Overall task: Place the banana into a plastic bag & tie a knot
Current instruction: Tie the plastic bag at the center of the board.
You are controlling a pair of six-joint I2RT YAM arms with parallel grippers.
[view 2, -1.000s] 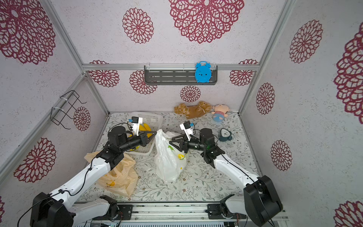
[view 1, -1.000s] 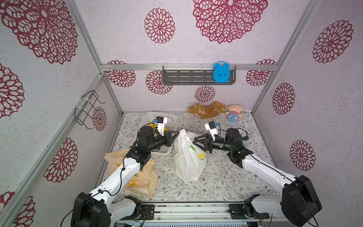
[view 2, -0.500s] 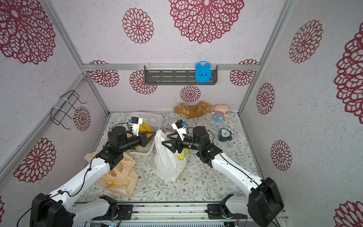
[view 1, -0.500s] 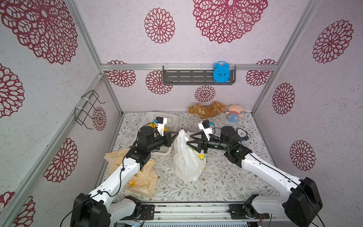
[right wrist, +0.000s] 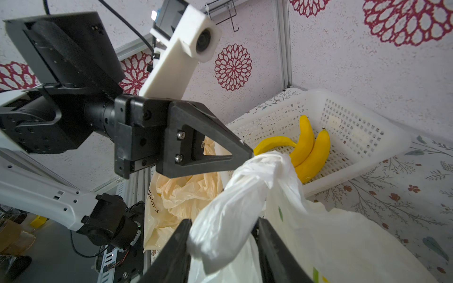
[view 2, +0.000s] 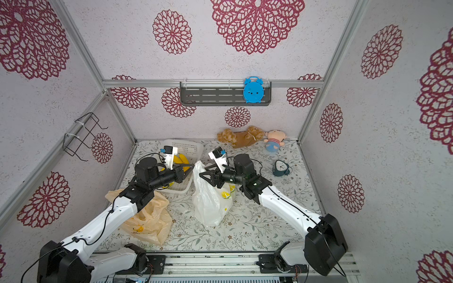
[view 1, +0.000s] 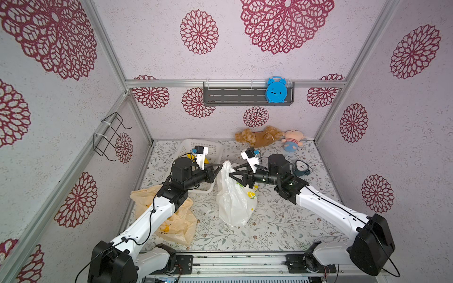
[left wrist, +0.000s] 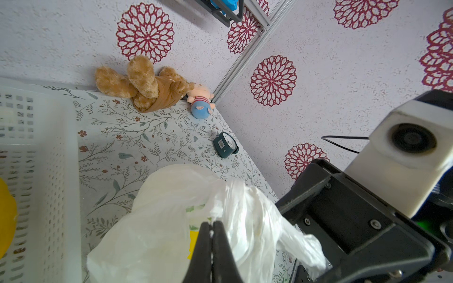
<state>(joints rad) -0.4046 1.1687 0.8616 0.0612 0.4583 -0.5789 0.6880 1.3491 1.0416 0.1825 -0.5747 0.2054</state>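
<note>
The left claw (left wrist: 212, 224) is clamped on the plastic bag (view 1: 232, 203). The right claw (right wrist: 224, 221) has its jaws astride the twisted handle (right wrist: 230, 208), perhaps not gripping it yet. No knot is tied yet.

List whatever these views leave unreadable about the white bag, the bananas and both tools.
- White bag contents: cloudy film in both top views; yellow patches may be print or fruit.
- Right tool: the bag's twisted strand fills its gap, right wrist view; pinch unconfirmed.
- Left tool: how much film its shut tips hold, left wrist view; tips cover it.
- Bananas: ends behind the bag, right wrist view; left arm covers them partly in top views.
</note>
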